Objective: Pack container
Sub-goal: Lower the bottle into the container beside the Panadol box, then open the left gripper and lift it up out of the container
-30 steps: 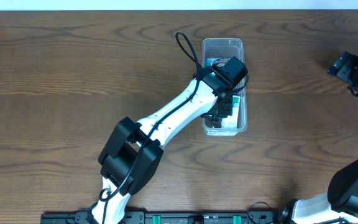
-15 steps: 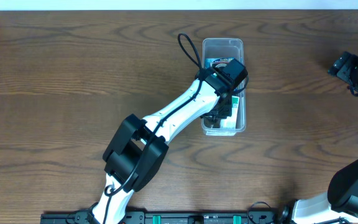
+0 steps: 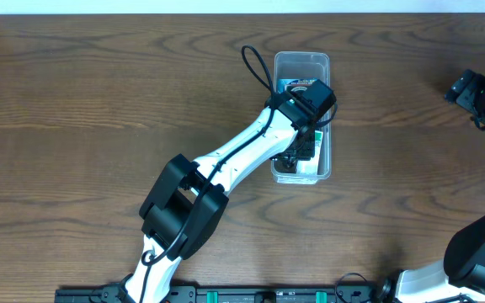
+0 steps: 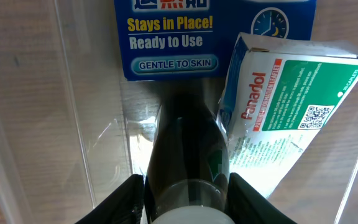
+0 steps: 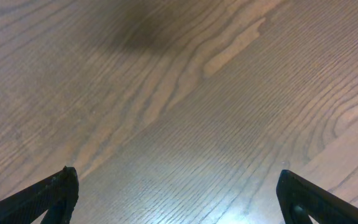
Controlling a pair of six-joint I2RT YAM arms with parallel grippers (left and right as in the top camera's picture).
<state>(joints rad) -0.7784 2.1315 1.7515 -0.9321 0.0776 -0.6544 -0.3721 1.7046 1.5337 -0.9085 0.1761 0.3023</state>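
The clear container [image 3: 301, 58] lies lengthwise at the table's middle back. My left gripper [image 3: 300, 154] reaches down into its near half. In the left wrist view the left gripper [image 4: 187, 200] is part open around a dark bottle with a white cap [image 4: 188, 149], inside the container's clear walls [image 4: 73, 106]. A blue box [image 4: 173, 37] lies beyond the bottle. A green and white Panadol box [image 4: 284, 93] lies tilted to its right. My right gripper [image 3: 470, 88] is open and empty at the far right, and in its own view the gripper [image 5: 179, 193] is over bare wood.
The wooden table [image 3: 99, 109] surrounds the container. The left arm's cable loop [image 3: 253, 66] stands beside the container's far left side. The right arm's base [image 3: 478, 252] is at the bottom right corner.
The left arm has shifted slightly, and the container's near end has slid a little to the left with it. The right arm has not moved.
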